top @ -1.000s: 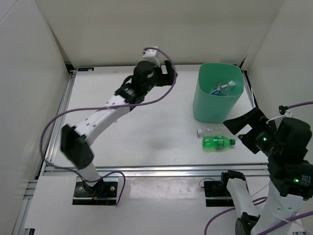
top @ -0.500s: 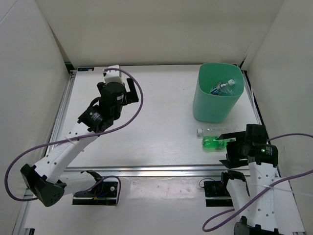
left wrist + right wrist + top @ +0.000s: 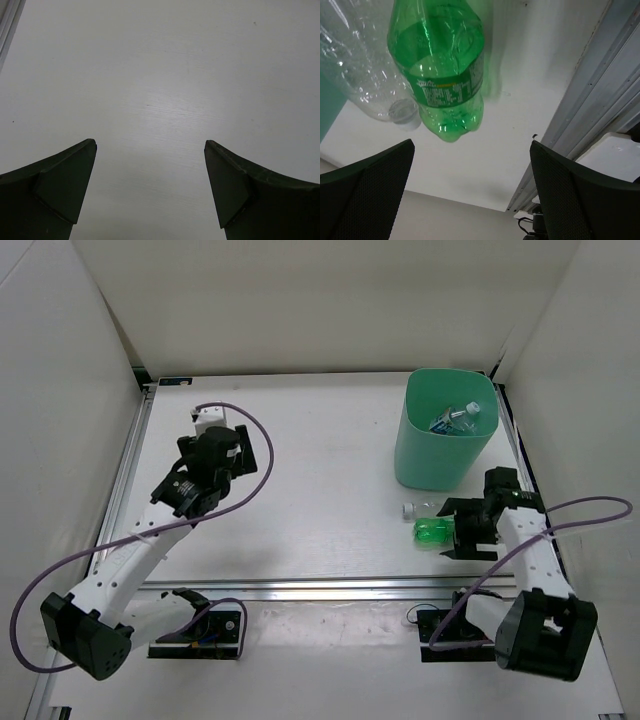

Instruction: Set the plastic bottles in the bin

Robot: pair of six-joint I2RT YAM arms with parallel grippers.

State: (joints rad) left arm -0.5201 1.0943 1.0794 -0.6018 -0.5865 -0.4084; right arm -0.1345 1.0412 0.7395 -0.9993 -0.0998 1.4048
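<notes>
Glossy translucent green plastic bottle [image 3: 440,70]; matt white table [image 3: 160,75].

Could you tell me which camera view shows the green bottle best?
Right wrist: it shows the green bottle large, label visible. Top external shows it small, partly behind the right gripper. Left wrist misses it.

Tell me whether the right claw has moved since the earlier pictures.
Yes. In the top view the right claw has come left toward the near side of the bin, and is open at the green bottle.
</notes>
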